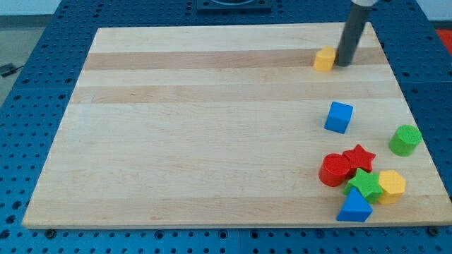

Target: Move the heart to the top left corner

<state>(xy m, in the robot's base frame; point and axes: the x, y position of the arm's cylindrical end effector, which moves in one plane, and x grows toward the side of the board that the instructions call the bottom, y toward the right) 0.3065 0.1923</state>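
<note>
Blue triangle nearest cam; tip, holding nothing, touches yellow heart at its 3 o'clock; push steadily toward 9.

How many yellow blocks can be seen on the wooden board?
2. One small yellow block sits near the view's top right, just left of my tip. The other, a yellow hexagon, lies in the cluster at the bottom right, beside the green star. None seems hidden.

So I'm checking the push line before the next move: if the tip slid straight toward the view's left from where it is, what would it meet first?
My tip sits just to the view's right of the small yellow block, apparently the heart, so it would meet that first. Beyond it, the wooden board looks free toward the left edge.
</note>
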